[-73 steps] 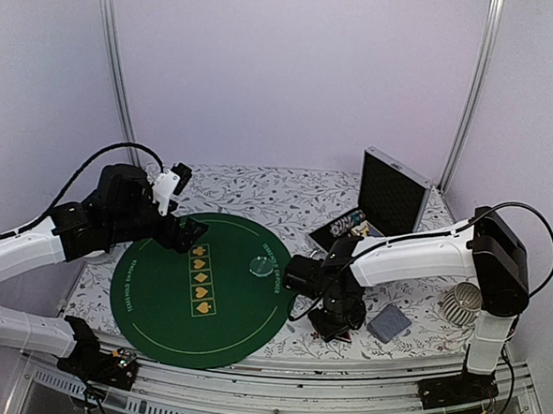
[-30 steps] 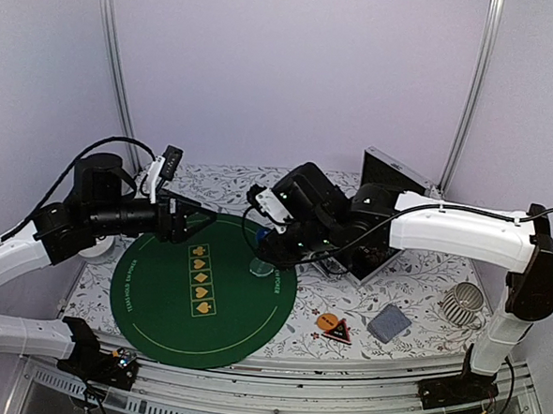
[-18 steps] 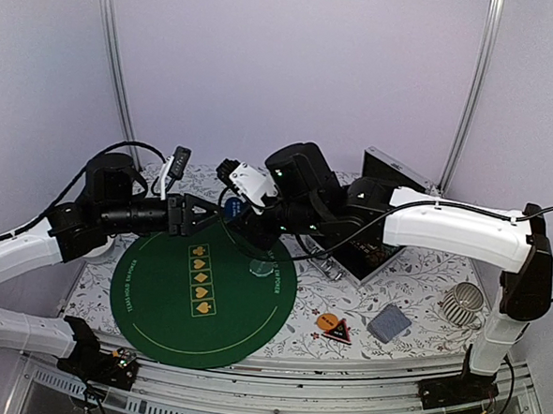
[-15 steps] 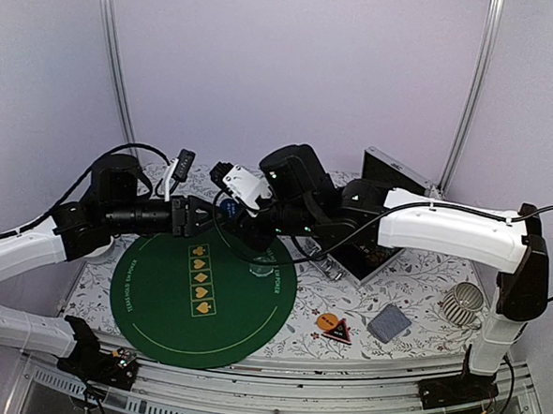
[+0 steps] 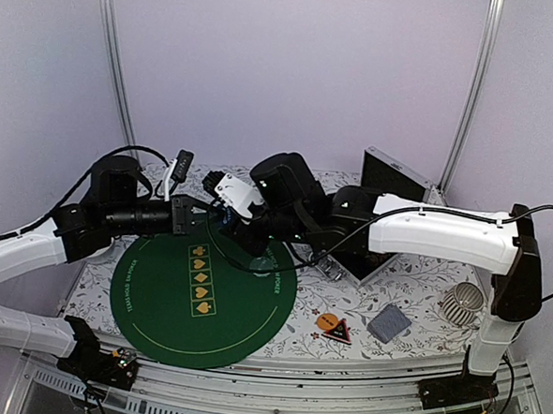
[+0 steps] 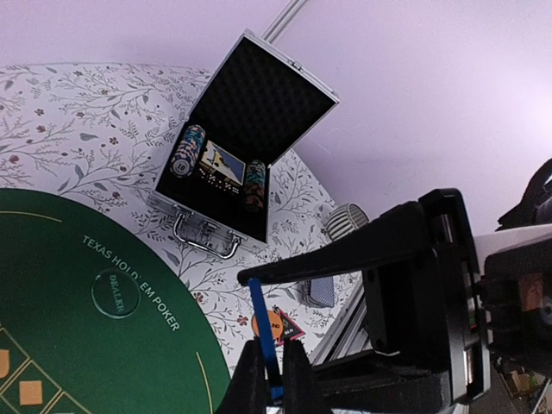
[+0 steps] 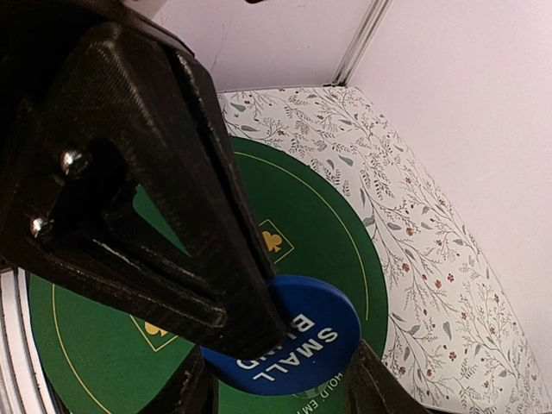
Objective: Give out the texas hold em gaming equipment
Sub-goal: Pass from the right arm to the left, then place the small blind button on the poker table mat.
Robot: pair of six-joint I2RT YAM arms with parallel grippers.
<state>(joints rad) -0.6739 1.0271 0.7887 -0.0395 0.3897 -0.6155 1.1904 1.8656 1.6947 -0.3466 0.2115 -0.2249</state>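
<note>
A blue disc (image 7: 302,345) lettered SMALL BLIND hangs in the air over the back of the green felt mat (image 5: 158,294). My right gripper (image 7: 280,379) is shut on it across its width. My left gripper (image 6: 272,345) is shut on the same blue disc (image 6: 261,319), seen edge-on, pinching its flat faces. The two grippers meet at the disc (image 5: 225,217). A clear dealer disc (image 6: 115,293) lies on the mat. An orange disc (image 5: 326,321) and a red-black triangle token (image 5: 341,332) lie on the cloth to the right, near the playing cards (image 5: 389,323).
An open metal case (image 5: 380,199) stands at the back right, holding rows of poker chips (image 6: 187,151) and cards. A white ribbed cup (image 5: 462,303) sits at the right edge. The right arm stretches across the mat's far side.
The right arm carried the blue disc up and leftward to the left gripper. The left jaws, open a second ago, have closed on the disc.
</note>
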